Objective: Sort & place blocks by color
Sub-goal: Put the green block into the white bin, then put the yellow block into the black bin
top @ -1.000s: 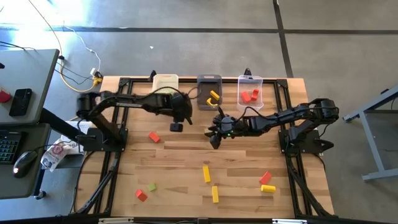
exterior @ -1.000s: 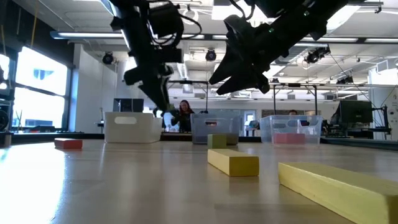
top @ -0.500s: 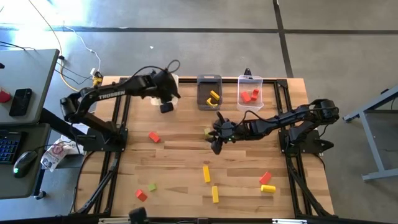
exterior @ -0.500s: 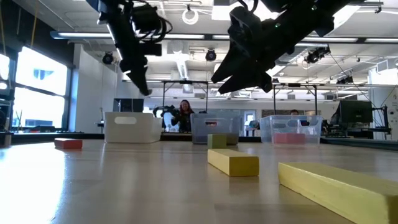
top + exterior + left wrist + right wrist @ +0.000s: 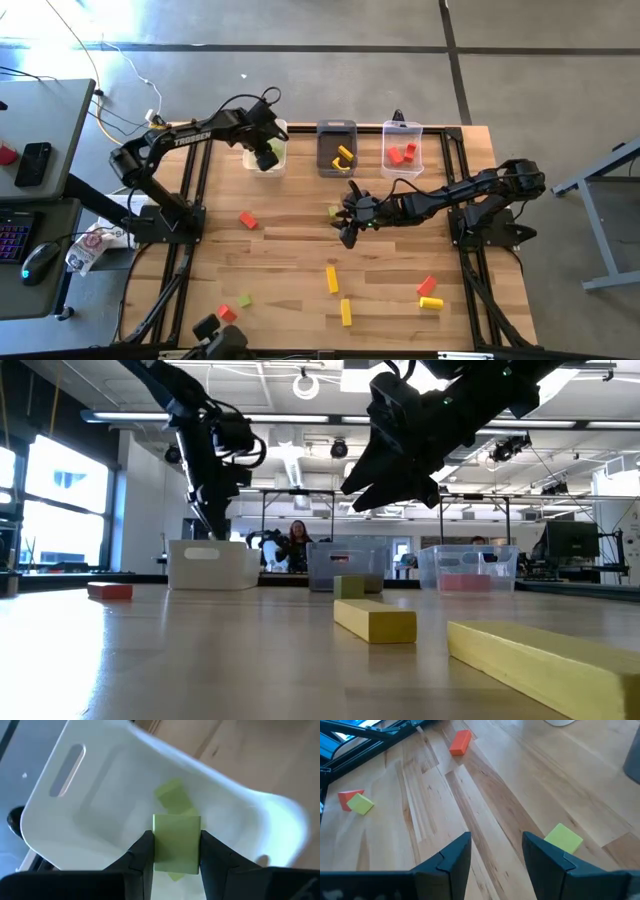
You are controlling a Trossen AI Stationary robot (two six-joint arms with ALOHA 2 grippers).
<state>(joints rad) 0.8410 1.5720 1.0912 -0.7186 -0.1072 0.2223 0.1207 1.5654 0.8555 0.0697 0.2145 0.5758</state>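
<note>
Three bins (image 5: 337,150), five yellow blocks (image 5: 332,279), five red (image 5: 248,220), at least five green (image 5: 334,211)

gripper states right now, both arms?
Left gripper: shut on a light green block, over the white bin.
Right gripper: open, empty, above the table near another green block.

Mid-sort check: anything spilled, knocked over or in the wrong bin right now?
Nothing stands out. The white bin, grey bin and clear bin stand upright in a row; yellow blocks sit in the grey, red in the clear. The left gripper holds a green block over the white bin, which already has green ones.
</note>
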